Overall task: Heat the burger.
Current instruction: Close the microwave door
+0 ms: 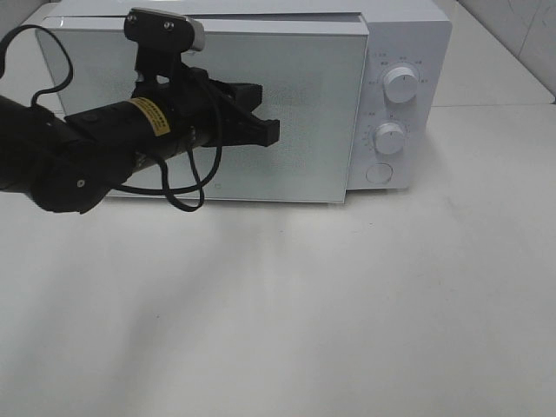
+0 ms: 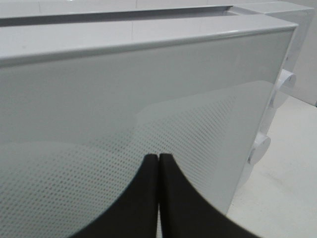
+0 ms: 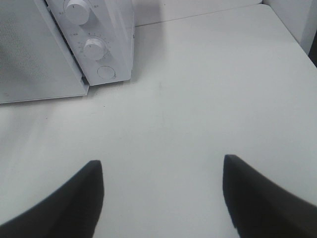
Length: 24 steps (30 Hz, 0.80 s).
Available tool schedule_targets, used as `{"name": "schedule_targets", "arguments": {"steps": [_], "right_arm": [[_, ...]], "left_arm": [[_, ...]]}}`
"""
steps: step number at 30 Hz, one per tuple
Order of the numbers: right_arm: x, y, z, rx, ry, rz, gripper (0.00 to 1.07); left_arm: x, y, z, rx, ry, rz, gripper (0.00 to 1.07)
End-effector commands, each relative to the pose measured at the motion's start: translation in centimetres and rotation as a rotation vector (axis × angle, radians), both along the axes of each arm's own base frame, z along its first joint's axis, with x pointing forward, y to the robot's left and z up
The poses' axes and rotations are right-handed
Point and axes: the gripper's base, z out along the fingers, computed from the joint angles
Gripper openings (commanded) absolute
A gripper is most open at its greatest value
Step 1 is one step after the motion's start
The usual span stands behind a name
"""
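Slippage on the white microwave's glossy dotted-glass door could be caused by the black left gripper, its narrow jaws closed together; the black right gripper is seen with jaws apart.

The microwave is white, with white knobs. Its door is pale grey-green glass covered in a fine grid of tiny dots. The table is plain off-white. The left arm is black, with a yellow label and a black cable. The left gripper and right gripper are matte black.
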Motion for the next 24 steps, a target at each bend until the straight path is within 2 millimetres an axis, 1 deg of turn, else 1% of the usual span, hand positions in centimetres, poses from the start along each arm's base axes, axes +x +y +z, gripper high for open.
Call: {"name": "schedule_targets", "arguments": {"steps": [1, 4, 9, 15, 17, 24], "right_arm": [[-0.4, 0.0, 0.0, -0.001, -0.033, -0.001, 0.66], [-0.4, 0.0, 0.0, -0.001, -0.033, -0.001, 0.66], [-0.4, 0.0, 0.0, -0.001, -0.033, -0.001, 0.66], [-0.4, 0.0, 0.0, -0.001, -0.033, -0.001, 0.66], [-0.4, 0.0, 0.0, -0.002, -0.033, -0.002, 0.66], [-0.4, 0.0, 0.0, -0.001, -0.033, 0.000, 0.66]], "left_arm": [[0.9, -1.5, 0.4, -0.007, -0.002, -0.008, 0.00], [1.1, -1.8, 0.4, -0.011, -0.005, -0.010, 0.00], [2.4, -2.7, 0.5, -0.030, -0.004, -0.005, 0.00], [3.2, -3.3, 0.5, -0.020, 0.005, -0.003, 0.00], [3.9, -3.9, 0.3, -0.022, 0.003, -0.002, 0.00], [4.7, -4.8, 0.1, -0.015, 0.008, -0.005, 0.00]]}}
